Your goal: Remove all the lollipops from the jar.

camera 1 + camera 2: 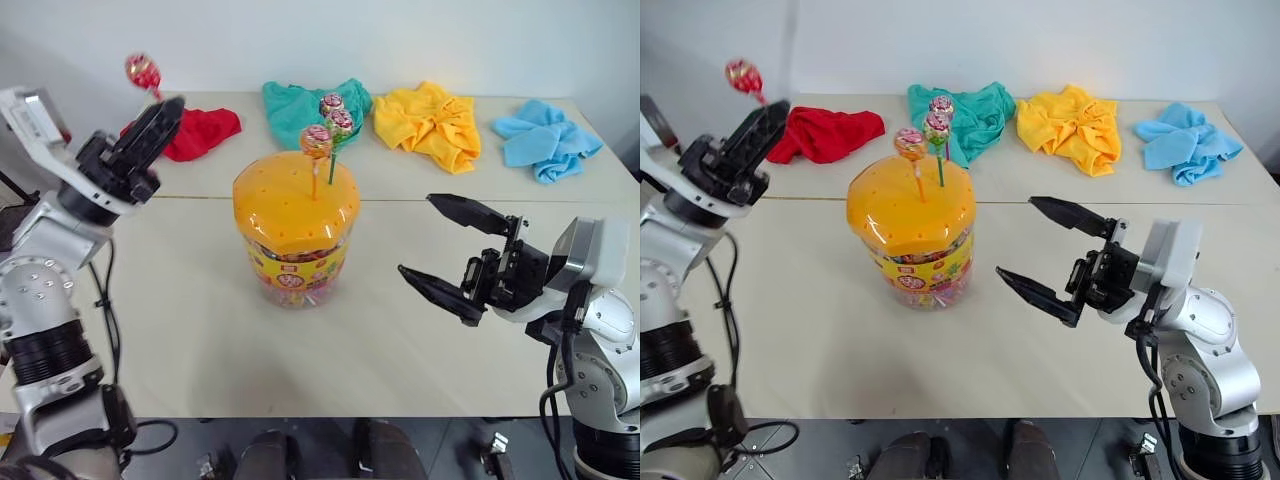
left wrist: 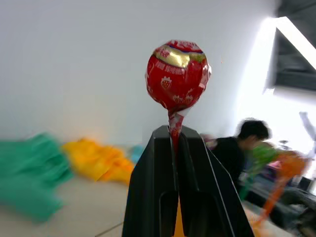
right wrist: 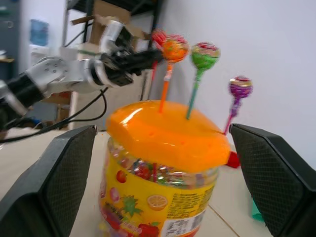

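Observation:
The jar [image 1: 295,225], a clear tub with a domed orange lid and a yellow printed label, stands mid-table. Three lollipops stick up from holes in its lid: one on an orange stick [image 3: 175,48], one on a green stick [image 3: 205,54] and a purple one [image 3: 240,87]. My left gripper [image 1: 168,106] is raised to the left of the jar, shut on the stick of a red lollipop [image 2: 177,74] whose head stands above the fingertips. My right gripper [image 1: 417,234] hovers to the right of the jar, open wide with nothing between its fingers, facing the jar.
Four crumpled cloths lie along the table's far side: red [image 1: 205,130], teal [image 1: 295,108], yellow [image 1: 430,125] and blue [image 1: 545,140]. A white wall rises behind the table. A person [image 2: 244,143] shows blurred in the background of the left wrist view.

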{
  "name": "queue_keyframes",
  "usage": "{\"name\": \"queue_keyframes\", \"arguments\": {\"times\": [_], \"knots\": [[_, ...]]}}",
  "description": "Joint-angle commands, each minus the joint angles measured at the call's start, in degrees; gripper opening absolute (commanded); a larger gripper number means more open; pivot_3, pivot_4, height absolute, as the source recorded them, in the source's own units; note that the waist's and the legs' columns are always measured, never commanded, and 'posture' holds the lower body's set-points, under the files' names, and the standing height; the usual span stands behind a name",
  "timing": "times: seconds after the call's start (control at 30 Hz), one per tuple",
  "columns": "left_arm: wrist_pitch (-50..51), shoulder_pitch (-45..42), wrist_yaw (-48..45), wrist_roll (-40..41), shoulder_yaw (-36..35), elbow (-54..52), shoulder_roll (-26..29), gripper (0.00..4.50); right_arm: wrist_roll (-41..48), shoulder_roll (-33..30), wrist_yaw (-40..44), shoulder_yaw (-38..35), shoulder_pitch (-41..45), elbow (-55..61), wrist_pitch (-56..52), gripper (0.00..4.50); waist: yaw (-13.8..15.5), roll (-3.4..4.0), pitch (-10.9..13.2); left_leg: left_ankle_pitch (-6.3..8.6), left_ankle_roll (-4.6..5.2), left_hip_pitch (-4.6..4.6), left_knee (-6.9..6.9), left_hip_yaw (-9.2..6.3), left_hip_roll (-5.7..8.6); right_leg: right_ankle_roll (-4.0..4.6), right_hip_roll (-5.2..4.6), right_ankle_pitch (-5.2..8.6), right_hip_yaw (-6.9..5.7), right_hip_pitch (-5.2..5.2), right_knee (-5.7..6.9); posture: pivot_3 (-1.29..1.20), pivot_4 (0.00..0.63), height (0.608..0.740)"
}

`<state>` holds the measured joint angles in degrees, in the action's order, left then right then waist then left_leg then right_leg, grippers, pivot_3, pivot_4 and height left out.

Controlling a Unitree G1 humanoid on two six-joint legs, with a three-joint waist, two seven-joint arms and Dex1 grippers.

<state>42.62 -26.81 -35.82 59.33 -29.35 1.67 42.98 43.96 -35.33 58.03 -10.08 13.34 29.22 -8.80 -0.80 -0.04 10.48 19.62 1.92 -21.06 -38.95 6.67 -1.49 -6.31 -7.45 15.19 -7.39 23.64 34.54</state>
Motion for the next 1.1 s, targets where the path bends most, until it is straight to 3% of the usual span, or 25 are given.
{"name": "queue_keyframes", "arguments": {"times": [0.03, 0.13, 0.2, 0.37, 0.43, 0.57, 0.7, 0.87, 1.1], "knots": [[-1.1, 7.7, -1.7, -9.6, 0.8, 4.6, 5.9, 0.03, 0.0, -1.9, 5.9, 1.3, 1.4, -1.0, 1.0, 4.50, -0.1, -0.07, 0.0, 0.00, -0.01, -0.03, -0.01, 0.01, -0.04, 0.03, 0.04, 0.02, -0.02, 0.03, 0.01, 0.00, 0.150, 0.740], [-2.7, 16.8, -4.2, -16.6, 2.5, 6.0, 9.8, 0.03, 0.0, -3.2, 9.8, 2.4, 2.1, -2.6, 0.6, 4.50, 0.5, -0.28, 0.1, 0.02, -0.03, -0.16, -0.08, -0.01, -0.04, 0.05, -0.01, 0.03, -0.03, 0.09, -0.01, 0.00, 0.150, 0.740], [3.7, 24.2, -1.1, -18.3, 1.4, 4.4, 12.1, 0.03, -1.0, -4.9, 14.2, 3.9, 2.1, -4.7, 0.8, 4.50, 0.5, -0.29, 0.1, 0.18, -0.01, -0.15, -0.10, 0.05, -0.05, 0.05, -0.10, 0.03, -0.01, 0.11, -0.07, 0.00, 0.150, 0.740], [7.3, 33.7, -1.4, -19.1, 1.2, -6.0, 12.3, 0.03, -3.4, -6.8, 16.9, 5.6, 1.3, -7.6, -0.2, 4.50, 0.8, -0.19, 0.0, 0.50, -0.06, -0.13, -0.11, -0.05, -0.13, 0.07, -0.68, 0.04, 0.14, 0.08, -0.12, 0.00, 0.150, 0.740], [7.1, 35.2, -1.9, -20.1, 1.7, -7.8, 12.2, 0.51, -5.7, -7.3, 18.0, 5.8, 0.6, -9.1, 1.5, 4.50, 0.7, -0.14, 0.0, 0.59, -0.12, -0.13, -0.10, -0.01, -0.14, 0.09, -0.70, 0.05, 0.13, 0.11, -0.14, 0.00, 0.150, 0.740], [1.6, 34.9, -5.5, -22.0, 1.2, -8.5, 11.7, 1.58, -5.7, -6.1, 16.1, 4.6, 0.7, -9.1, 1.2, 4.50, 0.7, -0.07, 0.1, 0.60, -0.15, -0.13, -0.09, 0.15, -0.19, 0.13, -0.56, 0.07, -0.10, 0.18, -0.13, 0.00, 0.150, 0.740], [-13.4, 33.4, -14.3, -24.8, -2.5, -5.1, 11.4, 2.76, -4.5, -4.5, 13.0, 2.4, -0.3, -9.0, 0.7, 4.50, 0.7, -0.08, 0.1, 0.58, -0.16, -0.13, -0.13, 0.29, -0.24, 0.14, -0.26, 0.08, -0.16, 0.24, -0.12, 0.00, 0.150, 0.740], [-18.4, 30.0, -23.1, -20.6, -7.0, -1.9, 11.3, 2.76, -1.4, -2.4, 8.8, -2.0, -1.2, -8.1, 0.6, 4.50, 0.7, -0.07, 0.1, 0.58, -0.16, -0.15, -0.14, 0.36, -0.25, 0.17, -0.31, 0.09, -0.11, 0.33, -0.01, 0.00, 0.150, 0.740], [-11.3, 22.0, -27.1, -8.8, -7.5, -8.1, 11.2, 2.76, 6.3, -0.5, 0.3, -8.8, -0.5, -3.6, -2.0, 4.50, 0.8, -0.08, 0.1, 0.57, -0.14, -0.15, -0.15, 0.36, -0.23, 0.17, -0.21, 0.09, -0.13, 0.35, 0.12, 0.00, 0.150, 0.740]]}}
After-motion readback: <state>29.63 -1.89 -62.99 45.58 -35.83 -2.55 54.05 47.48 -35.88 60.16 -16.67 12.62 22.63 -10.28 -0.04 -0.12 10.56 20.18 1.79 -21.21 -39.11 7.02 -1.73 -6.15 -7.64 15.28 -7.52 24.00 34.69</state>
